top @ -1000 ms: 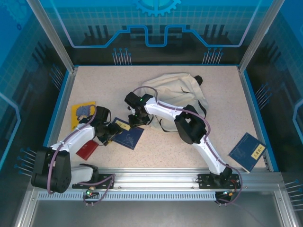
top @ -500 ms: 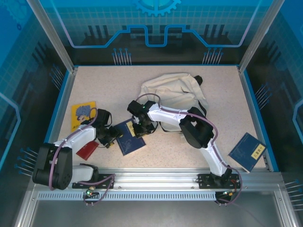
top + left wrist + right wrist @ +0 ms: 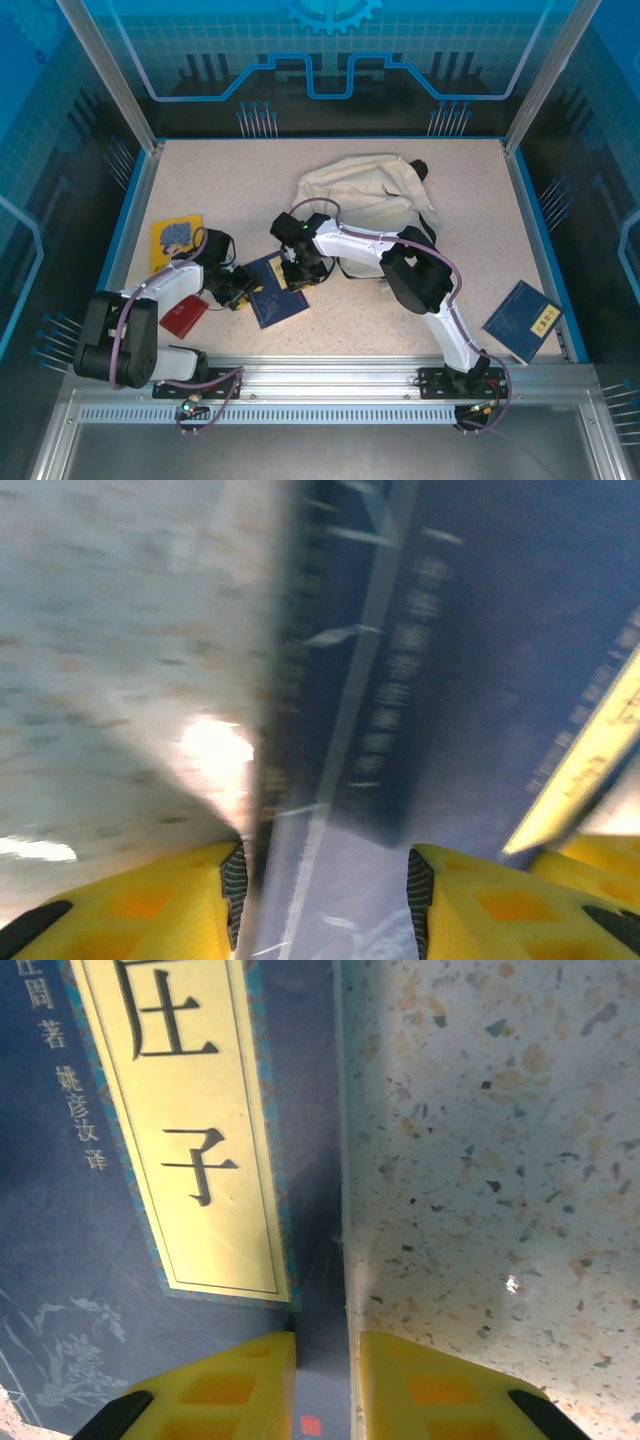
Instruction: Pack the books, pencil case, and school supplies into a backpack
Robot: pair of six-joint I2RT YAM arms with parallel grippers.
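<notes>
A dark navy book (image 3: 280,300) with a yellow title strip lies flat on the table between both grippers. My left gripper (image 3: 240,292) lies low at its left edge, open, with the book's edge (image 3: 330,730) running into the wide gap between the fingers (image 3: 325,885). My right gripper (image 3: 298,278) points down on the book's far corner (image 3: 100,1210), its jaws almost together over the book's edge (image 3: 328,1380). The cream backpack (image 3: 370,195) lies crumpled behind the right arm. A yellow book (image 3: 176,240) sits at the left, and another navy book (image 3: 522,320) at the right.
A small dark red flat item (image 3: 183,318) lies by the left arm's forearm. Blue rails (image 3: 128,225) border the speckled table (image 3: 480,1160) on the left, back and right, and a metal rail (image 3: 330,375) carries the arm bases in front.
The right gripper slid toward the front with the navy book, which turned and shifted nearer. The backpack's edge settled back. The left gripper closed in on the book's left edge.
</notes>
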